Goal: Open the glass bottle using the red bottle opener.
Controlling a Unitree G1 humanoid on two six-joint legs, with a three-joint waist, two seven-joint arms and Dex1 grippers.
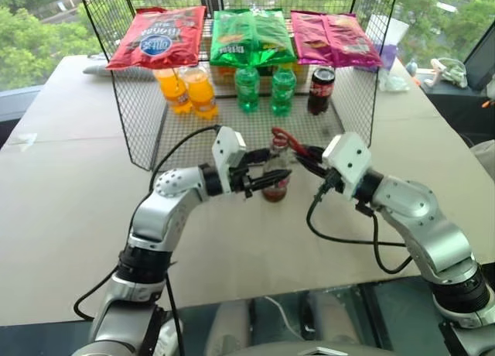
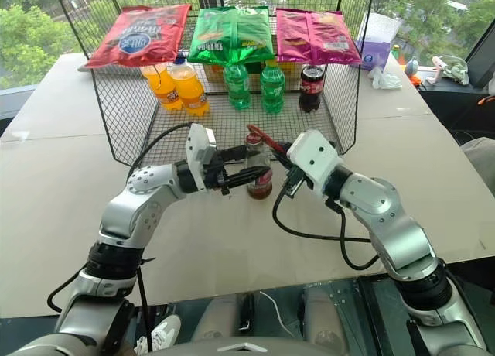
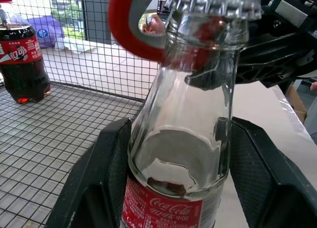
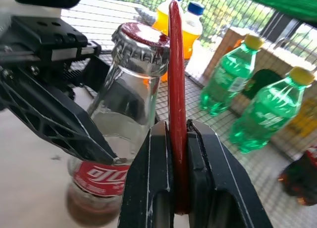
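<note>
The glass bottle point(image 1: 275, 178) stands upright on the table just in front of the wire rack, with brown liquid at its bottom and a red-and-white label. My left gripper point(image 1: 267, 176) reaches in from the left and is shut on the bottle's body point(image 3: 183, 139), one finger point(image 3: 106, 178) on each side. My right gripper point(image 4: 177, 126) comes from the right and is shut on the handle of the red bottle opener point(image 4: 176, 79). The opener's ring head point(image 3: 124, 25) sits right beside the crown cap point(image 4: 141, 39), at the bottle's top.
A black wire rack point(image 1: 139, 116) stands behind the bottle. It holds two orange soda bottles point(image 1: 189, 89), two green bottles point(image 1: 263, 87) and a dark cola bottle point(image 1: 321, 87), with chip bags point(image 1: 247, 35) on top. Small items point(image 1: 448, 68) lie at the far right.
</note>
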